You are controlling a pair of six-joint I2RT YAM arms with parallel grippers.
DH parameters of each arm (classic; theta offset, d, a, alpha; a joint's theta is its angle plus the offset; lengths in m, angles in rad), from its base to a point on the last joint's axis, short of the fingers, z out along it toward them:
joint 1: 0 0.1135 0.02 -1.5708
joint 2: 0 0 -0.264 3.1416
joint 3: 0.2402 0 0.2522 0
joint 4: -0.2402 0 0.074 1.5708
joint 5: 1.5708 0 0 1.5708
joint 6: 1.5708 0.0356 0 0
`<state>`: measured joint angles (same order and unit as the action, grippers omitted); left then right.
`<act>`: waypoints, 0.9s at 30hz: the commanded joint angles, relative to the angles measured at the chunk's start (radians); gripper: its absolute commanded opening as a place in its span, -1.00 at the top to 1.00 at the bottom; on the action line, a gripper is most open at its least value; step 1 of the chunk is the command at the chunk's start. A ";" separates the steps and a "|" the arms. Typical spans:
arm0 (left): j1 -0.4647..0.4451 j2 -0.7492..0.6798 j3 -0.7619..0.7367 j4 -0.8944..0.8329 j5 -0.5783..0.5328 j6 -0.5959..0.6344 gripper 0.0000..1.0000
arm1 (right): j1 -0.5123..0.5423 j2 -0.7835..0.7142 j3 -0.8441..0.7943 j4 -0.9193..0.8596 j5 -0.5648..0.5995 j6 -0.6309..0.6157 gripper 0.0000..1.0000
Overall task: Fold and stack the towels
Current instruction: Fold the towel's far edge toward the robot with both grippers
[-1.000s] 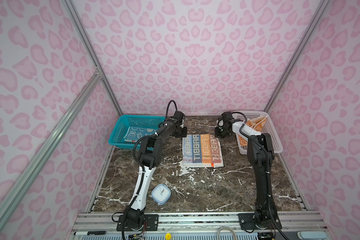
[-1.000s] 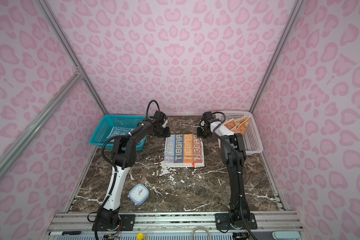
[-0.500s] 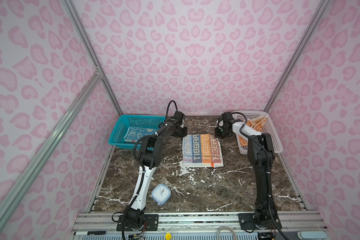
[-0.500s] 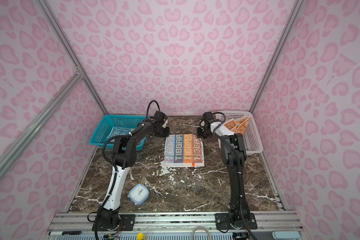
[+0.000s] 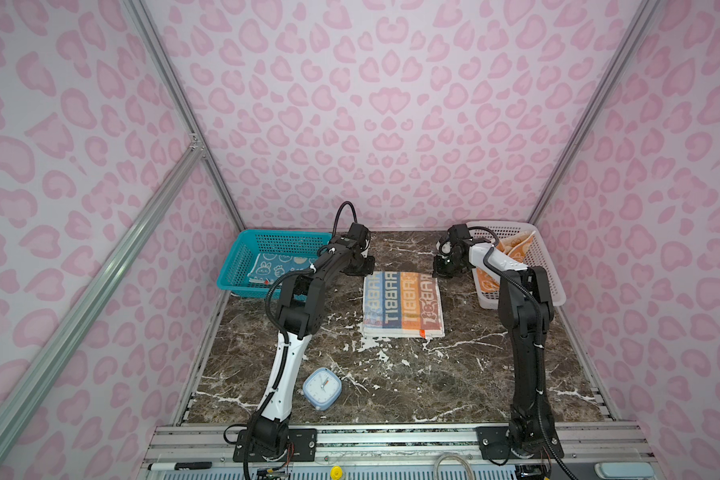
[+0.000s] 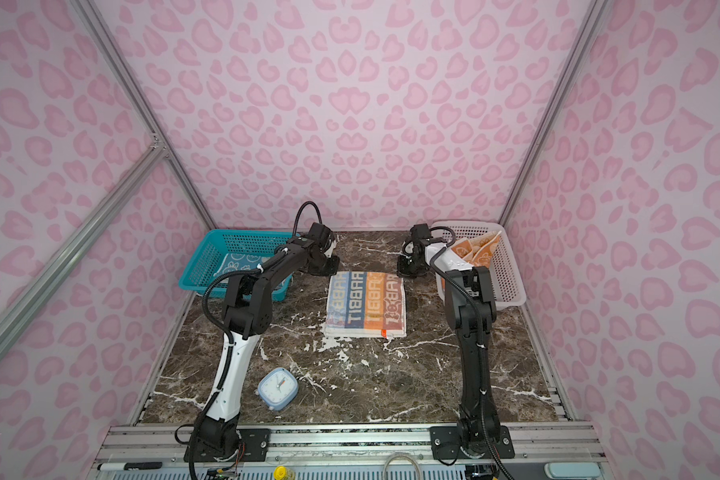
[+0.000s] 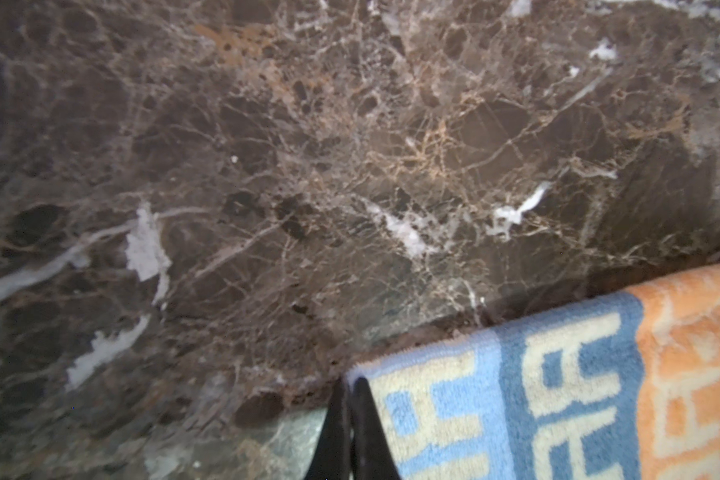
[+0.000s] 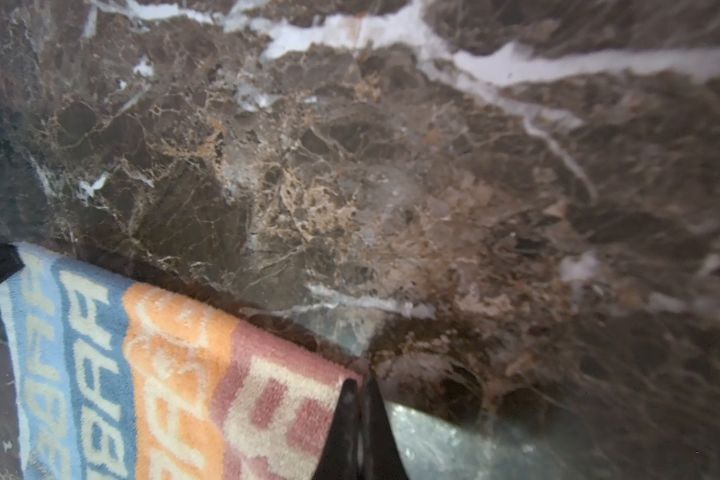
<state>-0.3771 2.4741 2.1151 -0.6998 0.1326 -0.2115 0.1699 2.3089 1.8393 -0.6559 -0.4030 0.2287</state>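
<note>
Your left claw (image 7: 351,386) is pinched tight on one corner of the striped towel (image 7: 558,395), with the blue stripe right at its tips. Your right claw (image 8: 359,386) is nipped shut on the matching corner at the pink stripe. That gives you two grips on the same edge, so I'd say you're set to lift it and draw it over for a fold. The shadow under that edge suggests it's just clear of the table (image 7: 308,166). From the claws, the towel runs flat toward the arm bases. Just outside the left claw, the teal basket (image 5: 242,249) holds the blue towel (image 5: 283,264). Outside the right claw, the white basket (image 5: 545,266) holds the orange towel (image 5: 516,245), crumpled and waiting. Well away from both claws sits the clock (image 5: 321,388), clear of your fold.
</note>
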 commanded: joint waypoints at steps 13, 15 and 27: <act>0.004 -0.199 -0.105 0.052 -0.002 0.022 0.94 | -0.033 -0.100 -0.072 0.001 -0.061 0.022 1.00; 0.003 -0.225 -0.136 0.069 -0.002 0.018 0.94 | -0.034 -0.114 -0.086 0.007 -0.064 0.023 1.00; 0.005 -0.329 -0.228 0.131 0.005 0.003 0.94 | -0.043 -0.169 -0.149 0.035 -0.090 0.029 1.00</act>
<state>-0.3775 2.3032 1.8881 -0.5823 0.1608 -0.2028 0.1322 2.1399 1.6974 -0.6262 -0.5056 0.2543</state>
